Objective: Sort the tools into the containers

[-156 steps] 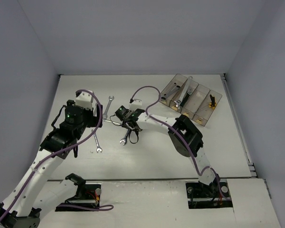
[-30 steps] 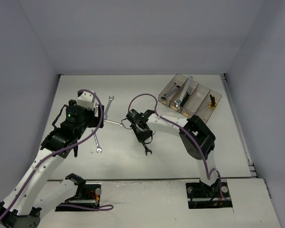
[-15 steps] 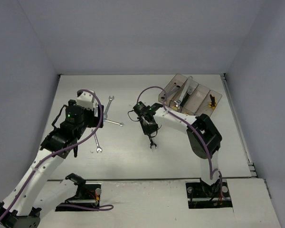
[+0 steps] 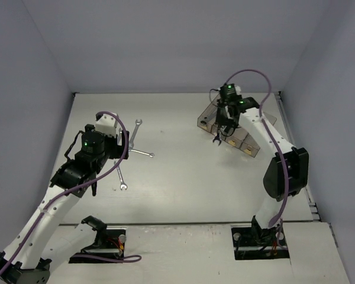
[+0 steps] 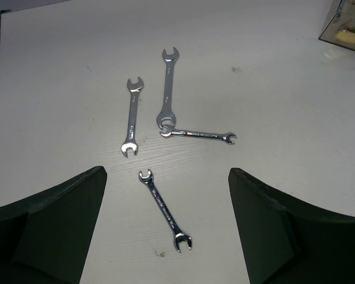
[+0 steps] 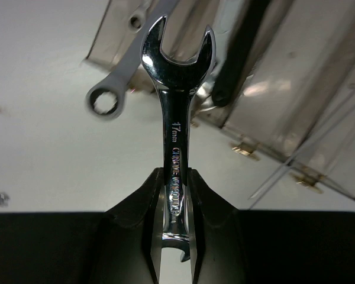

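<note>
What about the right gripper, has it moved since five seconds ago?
Yes. The right gripper, shut on a wrench, has swung right and up in the top view, reaching the containers.

17mm wrench [image 6: 176, 148], centre frame: polished chrome metal, mirror-glossy, stamped lettering. Right gripper [image 6: 174, 177]: matt black, plastic-looking. Bins [image 6: 284, 89], upper right: translucent smoky-brown plastic, smooth, glossy highlights. 4 loose wrenches [image 5: 133, 116], centre of the left wrist view: bright silver metal, shiny. Table [image 5: 272, 89]: matt white, smooth.

Right pincer [image 6: 174, 198] clamped, arm stretched far forward; left pincer [image 5: 168, 228] spread wide, arm bent.
</note>
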You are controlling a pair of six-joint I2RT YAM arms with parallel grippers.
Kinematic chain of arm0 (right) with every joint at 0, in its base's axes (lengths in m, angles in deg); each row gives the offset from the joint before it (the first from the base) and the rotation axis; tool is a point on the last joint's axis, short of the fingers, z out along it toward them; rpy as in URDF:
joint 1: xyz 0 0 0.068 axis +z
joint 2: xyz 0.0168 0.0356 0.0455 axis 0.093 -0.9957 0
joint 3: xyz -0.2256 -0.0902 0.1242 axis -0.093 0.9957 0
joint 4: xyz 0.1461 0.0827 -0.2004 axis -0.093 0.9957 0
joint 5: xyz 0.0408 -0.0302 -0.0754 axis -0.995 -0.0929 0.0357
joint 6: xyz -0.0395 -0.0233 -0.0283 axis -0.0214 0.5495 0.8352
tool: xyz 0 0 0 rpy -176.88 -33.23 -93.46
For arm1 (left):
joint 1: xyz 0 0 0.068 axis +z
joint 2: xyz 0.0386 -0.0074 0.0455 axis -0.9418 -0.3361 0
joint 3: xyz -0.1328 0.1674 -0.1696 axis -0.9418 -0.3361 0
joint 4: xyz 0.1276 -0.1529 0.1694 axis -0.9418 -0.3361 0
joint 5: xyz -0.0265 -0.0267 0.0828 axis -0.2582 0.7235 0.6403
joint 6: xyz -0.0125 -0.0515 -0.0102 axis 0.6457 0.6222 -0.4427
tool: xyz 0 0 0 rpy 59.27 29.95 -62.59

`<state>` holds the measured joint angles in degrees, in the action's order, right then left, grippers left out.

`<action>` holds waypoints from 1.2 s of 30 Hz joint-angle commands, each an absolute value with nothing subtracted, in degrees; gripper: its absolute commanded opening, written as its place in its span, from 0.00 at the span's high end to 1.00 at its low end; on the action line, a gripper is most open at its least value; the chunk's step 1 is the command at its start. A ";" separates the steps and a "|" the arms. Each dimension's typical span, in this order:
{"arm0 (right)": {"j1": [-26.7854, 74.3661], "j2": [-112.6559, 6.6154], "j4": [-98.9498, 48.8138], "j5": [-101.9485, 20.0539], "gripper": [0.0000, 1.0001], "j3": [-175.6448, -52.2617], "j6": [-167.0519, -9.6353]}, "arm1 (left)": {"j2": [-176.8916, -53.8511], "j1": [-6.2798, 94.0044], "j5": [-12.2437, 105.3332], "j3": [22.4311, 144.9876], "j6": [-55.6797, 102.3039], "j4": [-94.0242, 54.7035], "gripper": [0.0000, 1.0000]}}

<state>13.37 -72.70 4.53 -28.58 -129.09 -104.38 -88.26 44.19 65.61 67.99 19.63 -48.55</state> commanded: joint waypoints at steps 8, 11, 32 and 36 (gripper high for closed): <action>-5.05 -80.93 -0.78 -36.17 1.00 -139.89 -108.07 | -88.04 44.44 66.76 68.67 19.56 -45.67 0.19; -5.81 -85.32 -0.83 -37.56 1.00 -142.61 -108.28 | -88.26 44.47 66.81 68.67 19.51 -45.71 0.19; -7.97 -86.59 -4.48 -32.17 0.60 -133.99 -111.69 | -90.47 44.50 66.91 68.60 19.20 -45.93 0.19; -7.12 -82.53 -4.45 -32.20 0.58 -133.33 -109.30 | -93.15 44.43 66.31 68.58 18.70 -45.38 0.19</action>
